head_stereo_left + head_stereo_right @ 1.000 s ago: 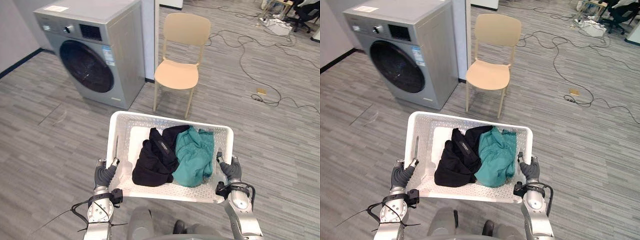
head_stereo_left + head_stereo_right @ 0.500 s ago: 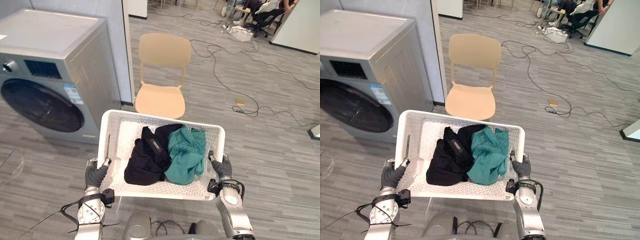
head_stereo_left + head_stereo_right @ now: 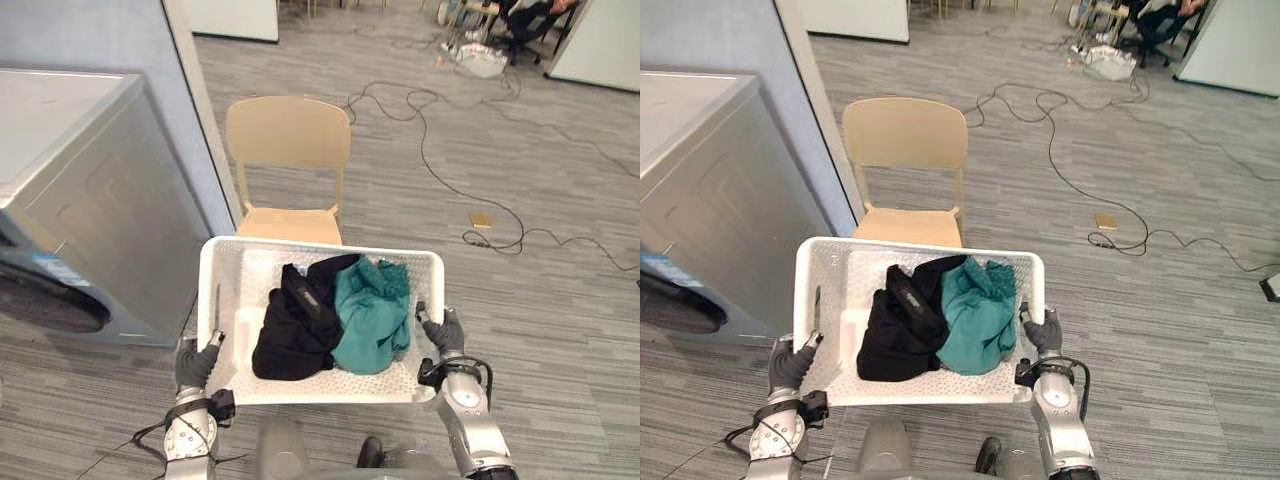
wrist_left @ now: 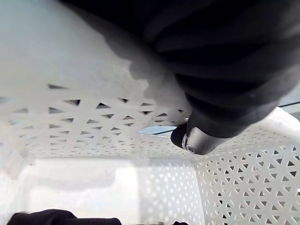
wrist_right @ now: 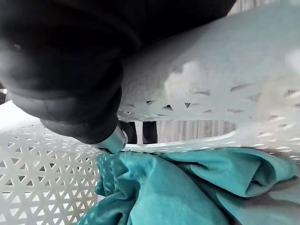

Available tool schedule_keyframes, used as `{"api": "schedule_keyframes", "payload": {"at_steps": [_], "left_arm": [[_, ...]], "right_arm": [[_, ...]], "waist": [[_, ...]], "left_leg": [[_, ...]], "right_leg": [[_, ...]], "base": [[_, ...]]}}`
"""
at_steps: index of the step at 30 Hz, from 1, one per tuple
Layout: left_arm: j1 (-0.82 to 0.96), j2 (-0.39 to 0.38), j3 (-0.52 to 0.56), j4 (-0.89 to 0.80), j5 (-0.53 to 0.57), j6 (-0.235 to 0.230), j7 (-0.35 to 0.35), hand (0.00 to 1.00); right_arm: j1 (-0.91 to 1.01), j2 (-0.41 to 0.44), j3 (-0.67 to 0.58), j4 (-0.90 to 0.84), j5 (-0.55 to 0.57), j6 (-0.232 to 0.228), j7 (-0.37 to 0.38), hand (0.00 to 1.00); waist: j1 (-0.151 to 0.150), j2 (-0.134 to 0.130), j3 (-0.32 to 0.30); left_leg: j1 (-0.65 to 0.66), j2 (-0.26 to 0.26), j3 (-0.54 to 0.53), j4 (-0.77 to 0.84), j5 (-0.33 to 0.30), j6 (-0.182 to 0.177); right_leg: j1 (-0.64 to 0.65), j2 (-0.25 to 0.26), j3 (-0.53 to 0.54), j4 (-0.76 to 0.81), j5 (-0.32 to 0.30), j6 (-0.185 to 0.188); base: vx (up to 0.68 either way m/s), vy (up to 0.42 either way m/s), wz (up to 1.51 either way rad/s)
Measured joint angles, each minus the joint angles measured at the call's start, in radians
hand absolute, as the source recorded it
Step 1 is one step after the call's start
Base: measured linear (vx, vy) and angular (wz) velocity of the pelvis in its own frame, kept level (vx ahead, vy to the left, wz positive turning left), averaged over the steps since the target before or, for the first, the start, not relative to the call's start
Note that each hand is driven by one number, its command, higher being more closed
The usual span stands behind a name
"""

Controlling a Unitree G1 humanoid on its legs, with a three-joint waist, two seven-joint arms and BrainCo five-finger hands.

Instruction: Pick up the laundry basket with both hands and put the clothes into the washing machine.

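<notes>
I carry a white perforated laundry basket [image 3: 320, 250] in front of me, off the floor. Inside lie a black garment [image 3: 295, 325] on the left and a teal garment [image 3: 372, 315] on the right. My left hand [image 3: 197, 362] grips the basket's left side with its thumb hooked over the rim. On the opposite side my right hand [image 3: 443, 333] holds the rim the same way. In the left wrist view a dark-tipped finger [image 4: 187, 138] sits at the handle slot of the basket wall [image 4: 93, 117]. The right wrist view shows the teal garment [image 5: 187, 187] past my right hand [image 5: 61, 61]. The grey washing machine [image 3: 80, 200] stands at the left.
A beige chair [image 3: 288, 150] stands right behind the basket, beside the washing machine and a blue-grey wall [image 3: 100, 35]. Cables [image 3: 440, 130] trail over the grey plank floor at the back right, with a small floor socket [image 3: 482, 219].
The whole picture has shifted, so the camera has moved: the washing machine now lies at the left edge and the chair is closer. Both hands hold the basket as before.
</notes>
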Motion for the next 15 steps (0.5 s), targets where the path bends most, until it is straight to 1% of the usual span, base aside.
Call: {"api": "schedule_keyframes", "payload": {"at_steps": [1, 2, 3, 4, 5, 6, 7, 8, 9, 10, 11, 12, 13, 14, 15], "left_arm": [[-0.003, 0.001, 0.001, 0.0, 0.0, 0.0, 0.0, 1.0], [-0.005, 0.002, 0.001, 0.0, 0.0, 0.0, 0.0, 1.0], [-0.01, 0.002, 0.001, 0.0, 0.0, -0.001, 0.0, 1.0], [-0.018, 0.002, 0.001, 0.0, 0.0, -0.002, 0.0, 1.0], [-0.022, 0.002, 0.002, 0.0, 0.0, -0.002, 0.0, 1.0], [-0.023, 0.003, 0.005, 0.0, 0.0, -0.004, 0.001, 1.0], [-0.023, 0.002, 0.005, 0.0, 0.0, -0.007, 0.002, 1.0], [-0.023, 0.002, 0.006, -0.001, 0.0, -0.008, 0.002, 1.0], [-0.037, 0.018, 0.018, 0.005, 0.0, -0.009, 0.006, 1.0], [-0.062, 0.043, 0.039, 0.017, 0.001, -0.006, 0.009, 1.0], [-0.072, 0.046, 0.047, 0.02, 0.001, -0.005, 0.009, 1.0], [-0.074, 0.045, 0.057, 0.019, 0.0, -0.007, 0.019, 1.0], [-0.075, 0.045, 0.057, 0.019, 0.0, -0.007, 0.024, 1.0], [-0.076, 0.042, 0.056, 0.019, 0.0, -0.008, 0.024, 1.0], [-0.076, 0.035, 0.056, 0.019, 0.001, -0.007, 0.024, 1.0]], "right_arm": [[-0.001, 0.002, 0.0, 0.001, 0.0, -0.002, -0.001, 1.0], [-0.001, 0.002, 0.0, 0.001, 0.0, -0.005, -0.001, 1.0], [-0.005, 0.002, -0.002, 0.001, 0.0, -0.009, 0.0, 1.0], [-0.015, 0.002, -0.007, 0.003, 0.0, -0.01, 0.0, 1.0], [-0.021, 0.002, -0.008, 0.006, 0.0, -0.01, 0.0, 1.0], [-0.033, 0.002, -0.009, 0.011, 0.0, -0.01, 0.002, 1.0], [-0.033, 0.001, -0.009, 0.011, 0.0, -0.011, 0.002, 1.0], [-0.034, 0.001, -0.01, 0.011, 0.0, -0.013, 0.001, 1.0], [-0.045, 0.02, -0.014, 0.034, 0.0, -0.016, -0.001, 1.0], [-0.053, 0.047, -0.013, 0.041, 0.0, -0.016, -0.002, 1.0], [-0.062, 0.052, -0.011, 0.041, -0.001, -0.016, -0.002, 1.0], [-0.079, 0.054, -0.005, 0.042, -0.002, -0.016, -0.001, 1.0], [-0.083, 0.054, -0.004, 0.042, -0.005, -0.016, 0.0, 1.0], [-0.086, 0.05, -0.007, 0.041, -0.011, -0.016, 0.0, 1.0], [-0.091, 0.044, -0.008, 0.041, -0.024, -0.016, 0.0, 1.0]], "waist": [[-0.001, -0.012, 0.005], [-0.001, -0.017, 0.006], [0.0, -0.022, 0.008], [0.001, -0.028, 0.011], [0.002, -0.035, 0.015], [0.004, -0.047, 0.02], [0.005, -0.046, 0.019], [0.006, -0.04, 0.017], [0.007, -0.069, 0.019], [0.006, -0.095, 0.013], [0.007, -0.1, 0.012], [0.011, -0.097, 0.014], [0.012, -0.097, 0.014], [0.011, -0.086, 0.015], [0.012, -0.066, 0.023]], "left_leg": [[0.004, 0.001, 0.029, -0.091, -0.049, -0.037], [0.004, 0.001, 0.042, -0.157, -0.065, -0.054], [0.003, -0.001, 0.063, -0.304, -0.078, -0.067], [-0.006, -0.013, 0.074, -0.451, -0.077, -0.07], [-0.01, -0.027, 0.073, -0.522, -0.074, -0.074], [-0.016, -0.064, 0.06, -0.665, -0.047, -0.103], [-0.013, -0.095, 0.033, -0.795, 0.02, -0.111], [-0.001, -0.107, 0.017, -0.855, 0.094, -0.111], [0.0, -0.138, 0.022, -0.843, 0.177, -0.078], [-0.008, -0.164, 0.025, -0.826, 0.147, -0.058], [-0.019, -0.165, 0.029, -0.8, 0.127, -0.052], [-0.028, -0.172, 0.036, -0.747, 0.084, -0.042], [-0.028, -0.18, 0.042, -0.728, 0.064, -0.034], [-0.027, -0.191, 0.047, -0.697, 0.017, -0.02], [-0.017, -0.193, 0.057, -0.678, -0.019, -0.015]], "right_leg": [[0.054, -0.001, 0.01, -0.044, 0.0, 0.001], [0.079, -0.003, 0.009, -0.06, 0.0, 0.001], [0.118, -0.004, 0.009, -0.086, 0.0, 0.001], [0.148, -0.01, 0.009, -0.104, 0.0, 0.001], [0.16, -0.018, 0.008, -0.107, 0.0, 0.001], [0.181, -0.039, 0.007, -0.112, -0.001, 0.003], [0.206, -0.052, 0.007, -0.119, -0.003, 0.03], [0.22, -0.055, 0.011, -0.121, -0.009, 0.067], [0.244, -0.082, 0.021, -0.133, -0.036, 0.114], [0.245, -0.116, 0.018, -0.143, -0.025, 0.135], [0.245, -0.122, 0.016, -0.144, -0.009, 0.159], [0.249, -0.135, 0.017, -0.138, 0.008, 0.177], [0.25, -0.147, 0.015, -0.128, 0.008, 0.177], [0.236, -0.167, 0.012, -0.077, 0.007, 0.177], [0.186, -0.189, 0.016, 0.049, 0.006, 0.175]], "base": [[0.4, -0.078, -0.04], [0.46, -0.037, 0.0], [0.42, 0.052, 0.04], [0.47, 0.139, 0.04], [0.42, 0.222, -0.01], [0.39, 0.286, -0.06], [0.32, 0.276, -0.11], [0.31, 0.295, -0.17], [0.31, 0.269, -0.1], [0.3, 0.253, -0.06], [0.27, 0.256, -0.06], [0.18, 0.231, -0.12], [0.19, 0.285, -0.13], [0.13, 0.285, -0.1], [0.1, 0.286, -0.13]]}}
